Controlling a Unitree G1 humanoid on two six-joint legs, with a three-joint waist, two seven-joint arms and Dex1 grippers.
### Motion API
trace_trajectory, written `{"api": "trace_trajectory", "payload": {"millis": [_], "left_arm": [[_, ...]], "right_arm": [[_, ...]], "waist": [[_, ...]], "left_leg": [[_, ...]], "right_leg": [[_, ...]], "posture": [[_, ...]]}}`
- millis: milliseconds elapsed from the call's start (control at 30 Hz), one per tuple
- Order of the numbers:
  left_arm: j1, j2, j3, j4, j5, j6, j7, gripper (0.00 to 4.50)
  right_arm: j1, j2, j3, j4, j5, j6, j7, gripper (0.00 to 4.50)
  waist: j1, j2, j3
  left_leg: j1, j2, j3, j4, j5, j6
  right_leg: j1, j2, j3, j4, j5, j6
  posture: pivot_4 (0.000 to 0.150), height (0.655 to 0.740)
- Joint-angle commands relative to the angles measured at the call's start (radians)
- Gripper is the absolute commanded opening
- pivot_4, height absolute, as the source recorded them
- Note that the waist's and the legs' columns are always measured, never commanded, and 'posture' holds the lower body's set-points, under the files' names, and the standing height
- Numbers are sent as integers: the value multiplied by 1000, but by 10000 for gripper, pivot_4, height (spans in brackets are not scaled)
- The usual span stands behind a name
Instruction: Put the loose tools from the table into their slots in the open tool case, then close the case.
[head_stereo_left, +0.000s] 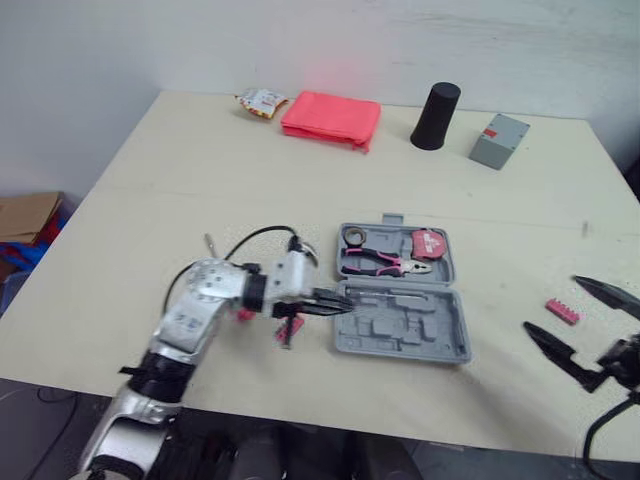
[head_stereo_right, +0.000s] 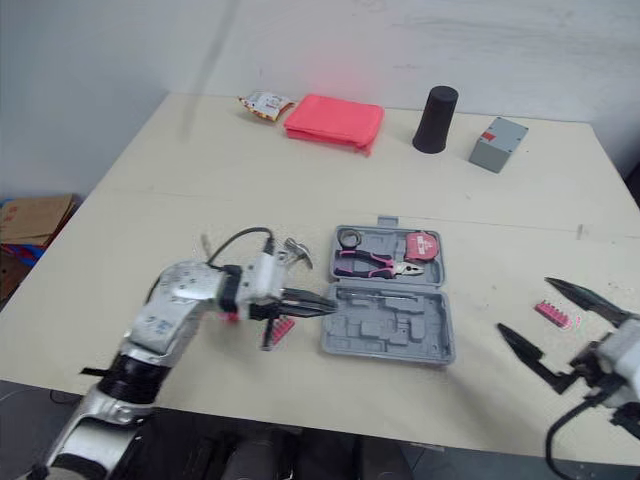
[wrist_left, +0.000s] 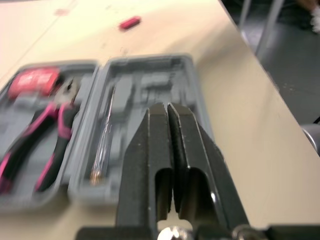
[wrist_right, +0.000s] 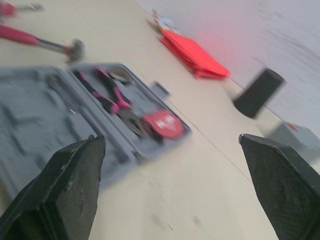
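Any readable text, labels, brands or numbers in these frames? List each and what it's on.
No text is legible.
Print on the snack packet: too small and blurred to read.
The red label on the grey box: too small to read.
Face of the red tape measure in the tool case: blurred, unreadable.

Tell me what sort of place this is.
Probably a robot test lab, not a home: a plain table against a bare white wall, a cardboard box on the floor beside it, an open tool case laid out.
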Motion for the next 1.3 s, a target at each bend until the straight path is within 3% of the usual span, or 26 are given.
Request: {"api": "trace_trajectory", "payload": {"millis": [33, 200, 267, 467, 667, 833, 933, 1033, 1200, 1300], "left_arm": [[77, 76, 225, 29, -54, 16, 98, 17150], [295, 189, 546, 117, -66, -57, 190, 38633], [382, 218, 640, 149, -59, -81, 204, 43735], [586, 265, 888, 325, -33, -177, 289, 43735], [653, 202, 925, 288, -48, -176, 396, 43735], [631, 166, 824, 81, -86, -35, 442, 43735], [594, 193, 703, -137, -177, 181, 452, 43735], [484, 232, 632, -276, -347, 453, 505, 43735], [256, 343, 395, -364, -308, 766, 633, 43735], [101, 308, 245, -348, -286, 886, 689, 43735]], "right_arm": [[39, -16, -130, 179, -22, -122, 34, 45000], [96, -28, -189, 411, -42, -224, 64, 45000], [94, -41, -199, 501, -49, -266, 61, 45000], [65, -78, -184, 713, -62, -355, 58, 45000], [-84, -132, -109, 757, -32, -355, 105, 45000], [-212, -104, 9, 596, 40, -264, 142, 45000], [-252, -58, 116, 375, 107, -163, 140, 45000], [-287, -34, 234, 187, 129, -82, 136, 45000], [-370, -11, 353, 36, 128, -32, 133, 45000], [-373, -3, 401, 13, 116, -30, 164, 45000]], "waist": [[1, 0, 0], [-10, 0, 0], [-15, 0, 0], [-26, -1, 1], [-31, -1, 1], [-24, -2, 1], [-20, -1, 1], [-13, -1, 1], [-10, 0, 2], [-1, 0, 2]], "left_leg": [[0, 0, 0, 0, -1, 2], [1, 1, 1, -7, -3, 2], [1, 1, 2, -8, -5, 2], [1, 1, 2, -10, -7, 2], [3, -2, 3, -10, -9, -1], [1, -2, 2, -11, -9, -1], [1, -3, 1, -11, -8, -1], [0, -2, 0, -11, -4, 3], [0, -3, 1, -11, -3, 2], [0, -3, 1, -10, -1, -2]], "right_leg": [[0, -1, 0, 0, 0, 0], [0, -2, -1, -7, -1, -2], [0, -3, -2, -9, -1, -2], [1, -5, -3, -13, -2, -3], [1, -10, -3, -12, -1, -3], [1, -11, -6, -12, 0, -2], [0, -11, -6, -11, 0, -2], [0, -9, -7, -10, 0, -1], [0, -7, -4, -9, 0, 0], [0, -6, -4, -10, 0, 1]], "posture": [[1500, 7400], [1500, 7400], [1500, 7400], [1500, 7400], [1500, 7400], [1500, 7400], [1500, 7400], [1500, 7400], [1500, 7400], [1500, 7400]]}}
